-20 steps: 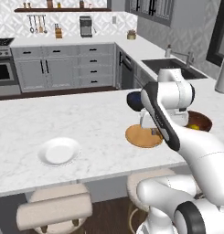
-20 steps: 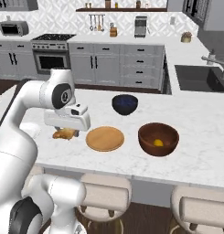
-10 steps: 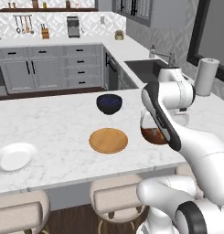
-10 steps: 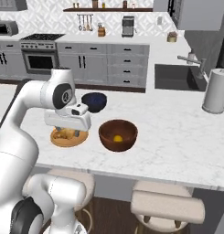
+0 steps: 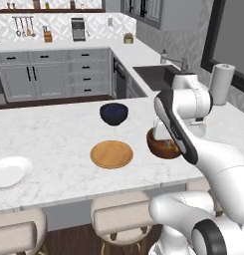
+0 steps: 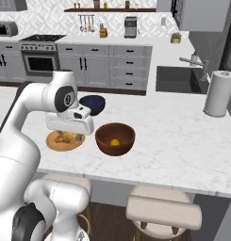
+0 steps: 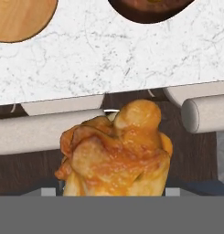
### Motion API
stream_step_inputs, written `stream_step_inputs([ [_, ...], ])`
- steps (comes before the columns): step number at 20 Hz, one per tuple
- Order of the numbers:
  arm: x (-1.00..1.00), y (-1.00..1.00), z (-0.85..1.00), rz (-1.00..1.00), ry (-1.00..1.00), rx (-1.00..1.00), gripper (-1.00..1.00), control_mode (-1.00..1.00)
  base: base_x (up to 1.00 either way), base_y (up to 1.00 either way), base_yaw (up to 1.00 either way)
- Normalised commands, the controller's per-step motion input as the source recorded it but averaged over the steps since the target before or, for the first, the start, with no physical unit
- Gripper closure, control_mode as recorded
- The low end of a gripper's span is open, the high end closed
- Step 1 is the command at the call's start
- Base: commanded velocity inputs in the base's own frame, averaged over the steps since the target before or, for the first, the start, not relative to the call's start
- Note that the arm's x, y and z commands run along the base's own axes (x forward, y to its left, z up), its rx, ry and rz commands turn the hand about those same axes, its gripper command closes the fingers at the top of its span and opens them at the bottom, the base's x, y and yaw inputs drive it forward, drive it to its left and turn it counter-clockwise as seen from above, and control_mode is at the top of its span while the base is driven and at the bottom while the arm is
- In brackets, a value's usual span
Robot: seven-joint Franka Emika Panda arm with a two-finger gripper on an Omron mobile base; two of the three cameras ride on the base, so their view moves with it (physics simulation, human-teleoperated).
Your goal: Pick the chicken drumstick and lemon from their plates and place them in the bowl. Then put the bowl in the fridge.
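Observation:
My gripper (image 6: 70,137) is shut on the golden-brown chicken drumstick (image 7: 115,151), which fills the lower middle of the hand view and hides the fingertips. The held drumstick (image 6: 65,138) hangs just in front of the counter's near edge, left of the reddish-brown wooden bowl (image 6: 103,134). In the left base view the gripper (image 5: 166,144) overlaps the bowl's (image 5: 156,148) near rim. The yellow lemon (image 6: 115,141) lies inside the bowl. The tan wooden plate (image 5: 111,154) and the white plate (image 5: 9,172) are bare. The fridge is out of view.
A dark navy bowl (image 5: 114,113) stands behind the wooden plate. A paper towel roll (image 6: 217,93) and a sink (image 6: 176,80) are at the right. Padded stools (image 6: 161,212) line the counter's near edge.
The whole picture has slid left as the base drove right along the counter. The arm keeps the drumstick in the same hold throughout.

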Motion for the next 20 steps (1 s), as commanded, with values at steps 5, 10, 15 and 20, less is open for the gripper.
stream_step_inputs([
  [5, 0.00, 0.00, 0.00, 0.00, 0.00, 0.00, 1.00, 1.00, 0.28, -0.49, 0.00],
  [10, 0.00, 0.00, 0.00, 0.00, 0.00, 0.00, 1.00, 1.00, 0.24, -0.42, 0.00],
  [15, 0.00, 0.00, 0.00, 0.00, 0.00, 0.00, 1.00, 1.00, 0.40, -0.03, 0.00],
  [20, 0.79, -0.17, 0.00, 0.07, 0.00, 0.00, 1.00, -1.00, 0.00, 0.00, 0.00],
])
